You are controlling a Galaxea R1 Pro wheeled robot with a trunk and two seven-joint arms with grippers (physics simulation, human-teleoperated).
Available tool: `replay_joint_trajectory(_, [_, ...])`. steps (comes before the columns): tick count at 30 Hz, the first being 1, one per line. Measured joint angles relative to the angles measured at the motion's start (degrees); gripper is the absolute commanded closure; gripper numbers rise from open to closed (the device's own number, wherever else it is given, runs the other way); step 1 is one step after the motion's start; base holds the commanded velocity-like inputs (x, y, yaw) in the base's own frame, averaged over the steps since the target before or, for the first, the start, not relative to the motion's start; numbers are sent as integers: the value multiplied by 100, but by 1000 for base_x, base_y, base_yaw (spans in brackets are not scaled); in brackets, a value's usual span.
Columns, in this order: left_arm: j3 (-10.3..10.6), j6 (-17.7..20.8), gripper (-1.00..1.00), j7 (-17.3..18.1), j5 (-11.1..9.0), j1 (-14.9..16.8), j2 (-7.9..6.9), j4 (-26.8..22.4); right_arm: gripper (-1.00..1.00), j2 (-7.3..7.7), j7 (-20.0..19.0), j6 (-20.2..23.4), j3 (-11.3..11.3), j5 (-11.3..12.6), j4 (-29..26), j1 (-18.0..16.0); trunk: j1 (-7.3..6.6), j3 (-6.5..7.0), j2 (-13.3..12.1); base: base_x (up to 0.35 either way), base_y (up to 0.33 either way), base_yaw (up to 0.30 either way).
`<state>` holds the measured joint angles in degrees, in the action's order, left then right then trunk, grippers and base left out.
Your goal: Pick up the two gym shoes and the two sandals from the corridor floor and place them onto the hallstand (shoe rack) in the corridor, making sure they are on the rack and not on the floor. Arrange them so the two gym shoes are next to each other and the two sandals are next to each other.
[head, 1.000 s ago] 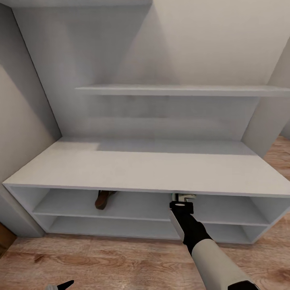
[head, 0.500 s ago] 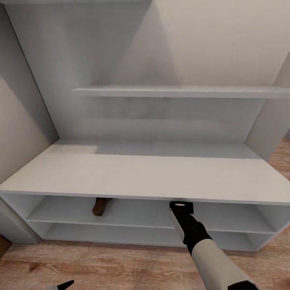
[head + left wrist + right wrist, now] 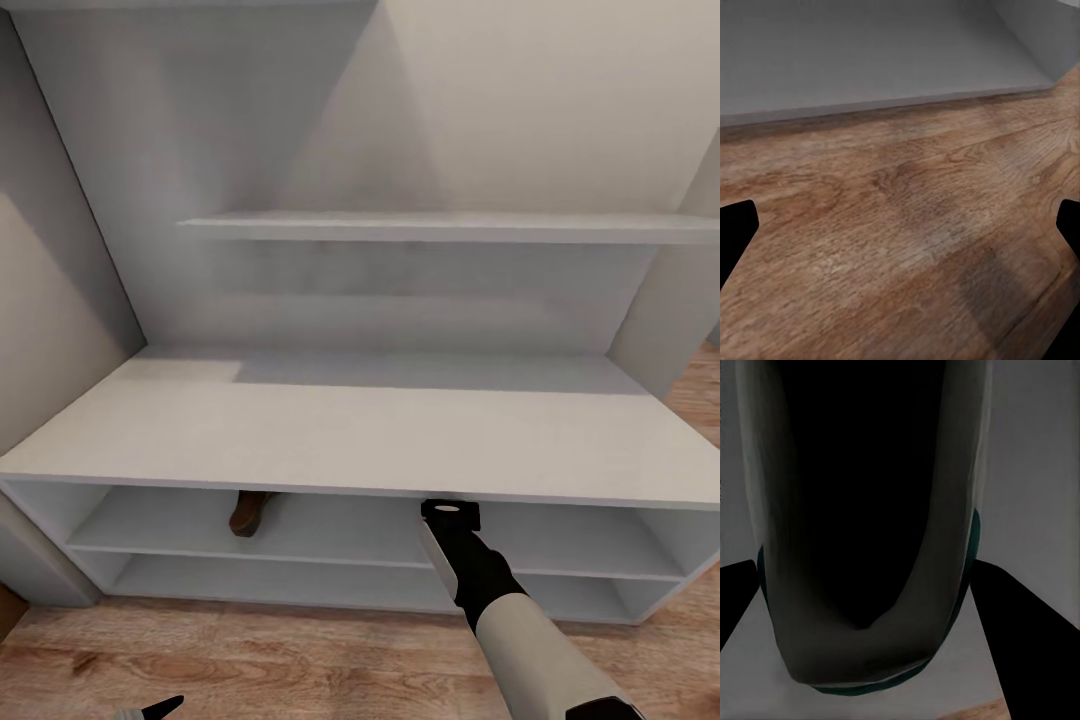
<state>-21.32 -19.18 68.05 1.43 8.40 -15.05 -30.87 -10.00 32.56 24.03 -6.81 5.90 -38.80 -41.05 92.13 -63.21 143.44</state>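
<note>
- Reaching under the bench top of the hallstand, the right arm (image 3: pixel 500 600), white forearm and black wrist, ends at the front edge of the upper open shelf level; its gripper is hidden beneath the top in the head view.
- Right gripper (image 3: pixel 870 675): the wrist view looks straight into the dark opening of a white low-top gym shoe (image 3: pixel 862 645) with a green stripe along its lower edge, the black fingers (image 3: pixel 1020 607) flanking it on either side. Whether the fingers press on the shoe or stand just clear of it cannot be told.
- Left gripper (image 3: pixel 900 225): black fingertips (image 3: pixel 735 225) spread wide at the two edges of the wrist view, nothing between them, above the light brown wood-grain plank floor (image 3: pixel 907 247).
- Brown leather sandal (image 3: pixel 250 510): lying on the upper open shelf level, left of the right arm and apart from it.
- Pale grey-white hallstand (image 3: pixel 330 430): bare bench top, two open shelf levels below, tall back panel, one upper shelf (image 3: pixel 450 228) across it.
</note>
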Motion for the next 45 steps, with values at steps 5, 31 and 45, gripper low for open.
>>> replay_joint_trajectory(5, [0, 0, -100, 1, 0, 0, 0, 0, -100, 0, 5, 6, -1, -3, 1, 0, 0, 0, 0, 0, 0, 0])
replay_joint_trajectory(31, [0, 0, -100, 1, 0, 0, -2, 3, -100, 0, 3, 6, 2, 4, -4, 0, 0, 0, 0, 0, 0, 0])
replay_joint_trajectory(45, [-1, 0, -100, 1, 0, 0, -6, 4, -100, 0, -18, 16, -4, -18, 1, -2, 3, 0, -1, -152, 0, 0])
